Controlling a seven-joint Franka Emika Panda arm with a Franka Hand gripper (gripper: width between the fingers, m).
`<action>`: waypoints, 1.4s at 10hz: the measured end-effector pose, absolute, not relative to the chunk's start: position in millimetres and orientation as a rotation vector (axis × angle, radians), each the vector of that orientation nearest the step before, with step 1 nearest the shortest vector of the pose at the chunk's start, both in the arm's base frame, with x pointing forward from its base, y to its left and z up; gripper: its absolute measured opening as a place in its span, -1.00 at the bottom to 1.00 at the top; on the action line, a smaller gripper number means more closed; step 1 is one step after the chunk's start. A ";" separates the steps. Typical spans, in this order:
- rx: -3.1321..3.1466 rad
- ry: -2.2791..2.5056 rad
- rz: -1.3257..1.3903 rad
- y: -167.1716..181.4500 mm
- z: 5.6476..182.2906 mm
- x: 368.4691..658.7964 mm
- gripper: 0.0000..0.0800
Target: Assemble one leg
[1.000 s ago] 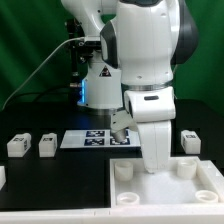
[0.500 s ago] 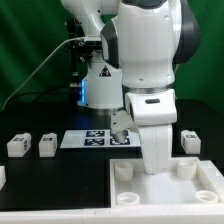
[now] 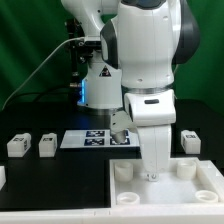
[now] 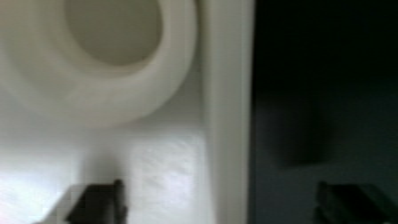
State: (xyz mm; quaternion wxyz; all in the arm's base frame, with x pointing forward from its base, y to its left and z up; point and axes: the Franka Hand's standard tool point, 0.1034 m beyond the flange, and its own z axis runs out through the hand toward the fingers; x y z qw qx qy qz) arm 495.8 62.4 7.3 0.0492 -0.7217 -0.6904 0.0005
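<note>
The gripper (image 3: 152,174) hangs low over the far edge of the large white panel (image 3: 170,197), between two round corner sockets (image 3: 122,172). In the wrist view the gripper (image 4: 219,203) is open. One fingertip (image 4: 93,202) is over the white panel (image 4: 169,150) and the other is over the dark table, with the panel's edge between them and nothing held. A round socket (image 4: 98,50) shows beyond them. Small white legs with tags lie apart on the table: two at the exterior view's left (image 3: 17,144) (image 3: 47,145) and one at its right (image 3: 190,140).
The marker board (image 3: 95,138) lies on the table behind the panel, partly hidden by the arm. Another small white part (image 3: 2,176) shows at the left edge of the exterior view. The robot's base and cables fill the back.
The gripper has opened wide; nothing else has moved.
</note>
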 end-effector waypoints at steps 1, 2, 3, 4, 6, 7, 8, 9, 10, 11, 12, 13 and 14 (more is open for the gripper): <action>-2.199 -2.103 0.002 62.2 7.3 495.8 0.55; -2.200 -2.103 0.002 62.0 7.3 495.9 0.61; -2.200 -2.103 0.002 61.9 7.3 495.9 0.61; -2.200 -2.102 0.002 61.8 7.3 495.9 0.62; -2.200 -2.102 0.002 61.7 7.3 495.9 0.62; -2.203 -2.101 0.000 61.6 8.7 496.6 0.62; -2.264 -2.034 0.033 61.9 19.4 496.0 0.62; -2.343 -1.964 0.033 69.8 35.2 495.5 0.62; -2.419 -1.887 0.029 82.1 46.6 488.4 0.62; -2.461 -1.846 0.025 96.0 57.1 481.1 0.62; -2.537 -1.745 0.020 110.4 65.8 473.8 0.62; -2.686 -1.473 0.025 123.7 67.9 467.9 0.62; -2.787 -1.258 0.036 136.9 67.5 463.2 0.62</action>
